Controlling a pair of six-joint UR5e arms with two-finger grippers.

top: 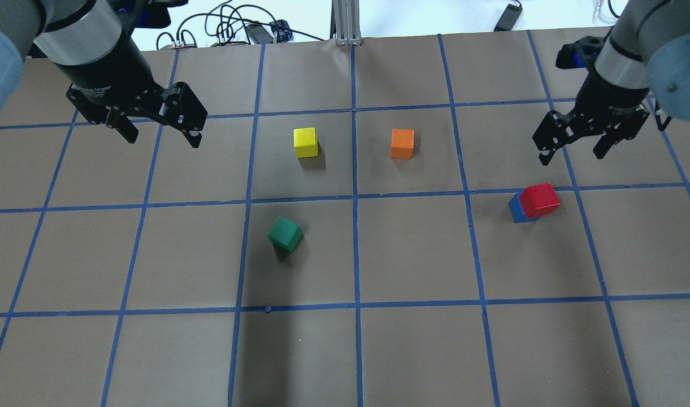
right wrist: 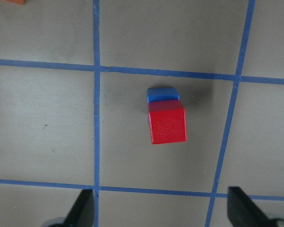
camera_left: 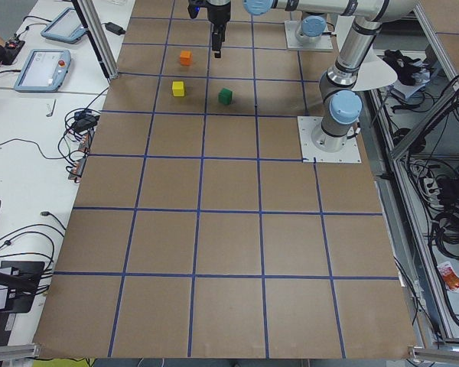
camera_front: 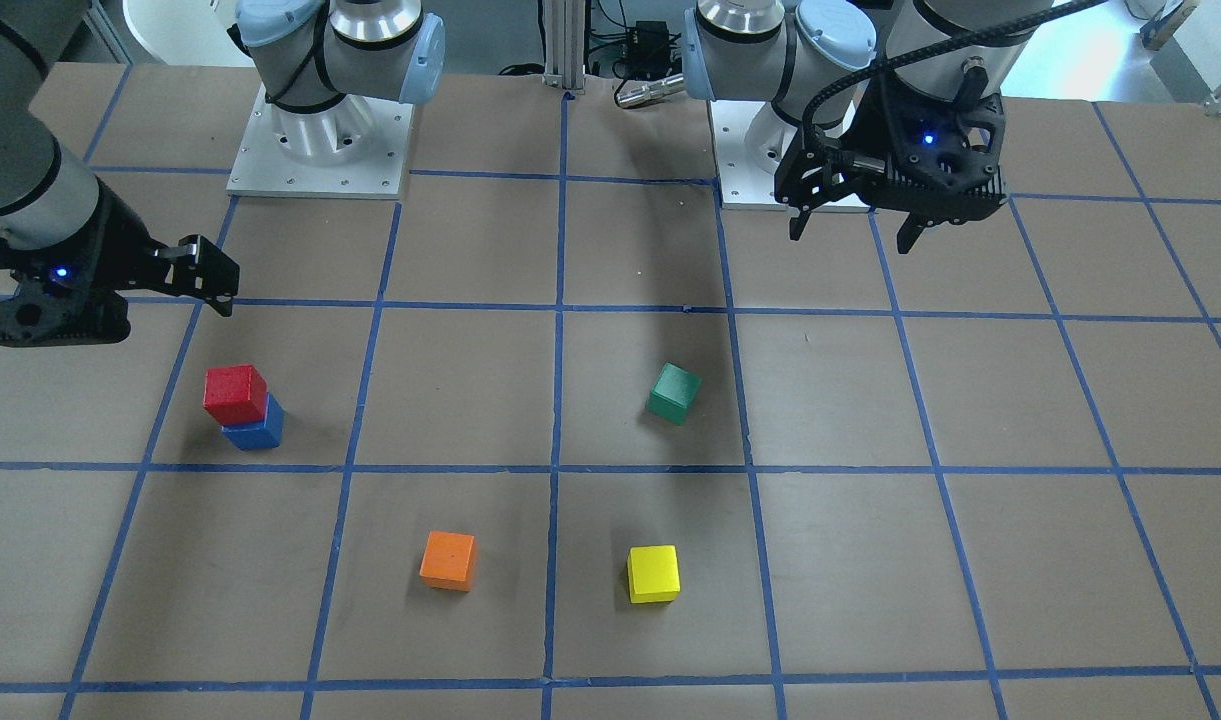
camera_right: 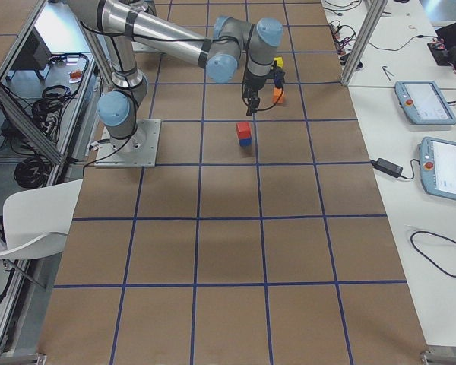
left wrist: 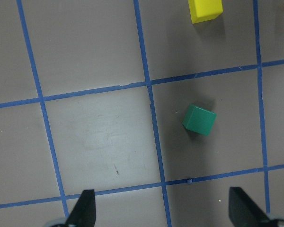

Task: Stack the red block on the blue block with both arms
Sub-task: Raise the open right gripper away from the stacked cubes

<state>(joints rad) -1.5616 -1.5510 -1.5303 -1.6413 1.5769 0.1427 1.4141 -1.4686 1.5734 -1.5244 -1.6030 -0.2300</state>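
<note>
Red block [top: 539,200] sits on the blue block [top: 515,209], so the job looks done. Both jaws hang open and empty.

Taped brown table [top: 412,350] (five cubes [top: 402,143])

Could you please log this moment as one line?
small red cube atop small blue cube | left gripper: open, empty | right gripper: open, empty, released
</note>
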